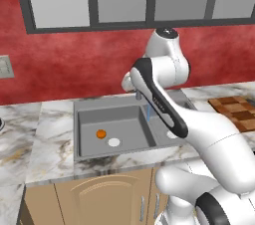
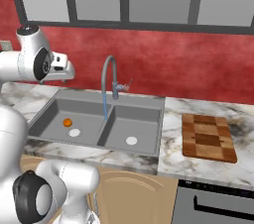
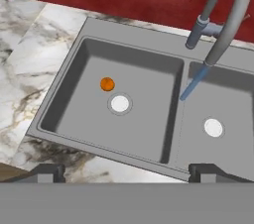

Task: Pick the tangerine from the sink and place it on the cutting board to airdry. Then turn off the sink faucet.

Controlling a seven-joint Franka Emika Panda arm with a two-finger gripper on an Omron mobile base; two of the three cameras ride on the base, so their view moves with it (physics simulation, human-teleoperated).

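the tangerine [image 3: 107, 84] sits on the floor of the left basin of the sink [image 3: 64, 94], just beside the white drain disc [image 3: 120, 103] and apart from the walls. the gripper [image 3: 126, 173] hangs high above the sink, jaws spread wide, holding nothing. water runs from the sink faucet [image 2: 109, 77] near the divider. the cutting board [image 2: 207, 137] waits on the worktop [image 2: 171, 119] to the right, well apart. to do this well i'd say come straight down over the fruit, centre it between the fingers, keep clear of the spout, and close gently since a round thing like that may roll.
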